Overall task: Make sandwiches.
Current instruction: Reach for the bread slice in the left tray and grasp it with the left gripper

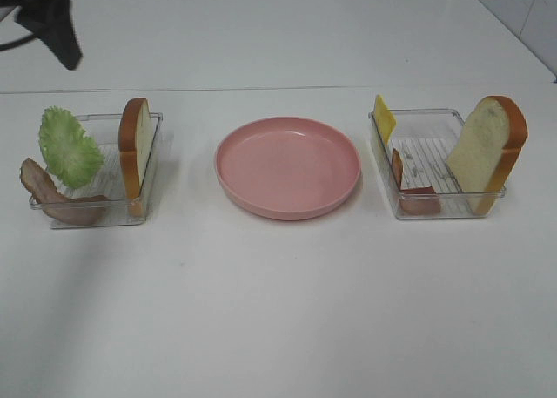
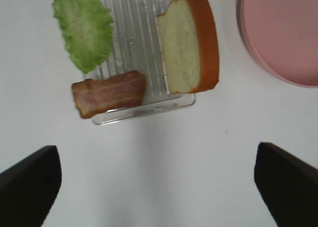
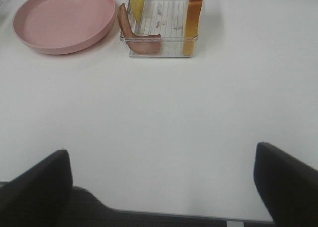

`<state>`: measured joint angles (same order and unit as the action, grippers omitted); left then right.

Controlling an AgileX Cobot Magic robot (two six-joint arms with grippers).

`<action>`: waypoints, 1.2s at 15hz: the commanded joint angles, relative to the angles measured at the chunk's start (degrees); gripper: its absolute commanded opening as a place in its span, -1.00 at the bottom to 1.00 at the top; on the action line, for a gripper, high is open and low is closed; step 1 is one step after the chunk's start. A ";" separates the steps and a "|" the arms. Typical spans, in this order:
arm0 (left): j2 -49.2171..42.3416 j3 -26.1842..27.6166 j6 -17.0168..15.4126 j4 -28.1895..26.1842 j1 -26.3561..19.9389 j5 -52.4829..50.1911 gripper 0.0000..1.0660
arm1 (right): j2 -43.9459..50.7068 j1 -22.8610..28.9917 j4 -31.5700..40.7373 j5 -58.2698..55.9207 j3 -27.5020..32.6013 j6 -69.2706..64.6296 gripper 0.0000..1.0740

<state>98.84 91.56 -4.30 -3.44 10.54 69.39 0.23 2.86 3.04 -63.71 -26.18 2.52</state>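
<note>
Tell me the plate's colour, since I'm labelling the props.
Pink, plain with no pattern; the plate shows best in the exterior high view.

- High camera looks steeply down on the whole white worktop (image 1: 278,311).
- Left wrist: close above the left clear plastic tray (image 2: 141,48).
- Right wrist: farther back, lower angle; both wrist views catch the round pink plate (image 3: 64,18).

In the exterior view the robot shows only as a blurred, matte black arm piece (image 1: 52,19) in the upper left of the frame, angular in outline, with a thin dark line running from it to the frame's edge. The left gripper (image 2: 155,145) appears as two plain black fingers (image 2: 30,185) with flat faces and slanted, wedge-like tips. The right gripper (image 3: 160,147) looks alike, its matte black fingers (image 3: 37,187) smooth and blunt-cornered.
</note>
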 commanded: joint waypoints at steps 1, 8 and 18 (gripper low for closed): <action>8.14 5.33 -3.61 0.69 3.84 5.79 0.89 | 1.66 -0.11 0.06 0.46 0.23 0.23 0.80; 23.84 17.07 -6.42 2.12 6.88 5.79 0.89 | 1.66 -0.11 0.06 0.46 0.23 0.23 0.80; 31.05 17.30 -4.93 2.41 6.88 5.10 0.87 | 1.66 -0.11 0.06 0.46 0.23 0.23 0.80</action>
<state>129.32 108.69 -9.51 -0.57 17.07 69.56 0.23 2.86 3.04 -63.71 -26.18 2.52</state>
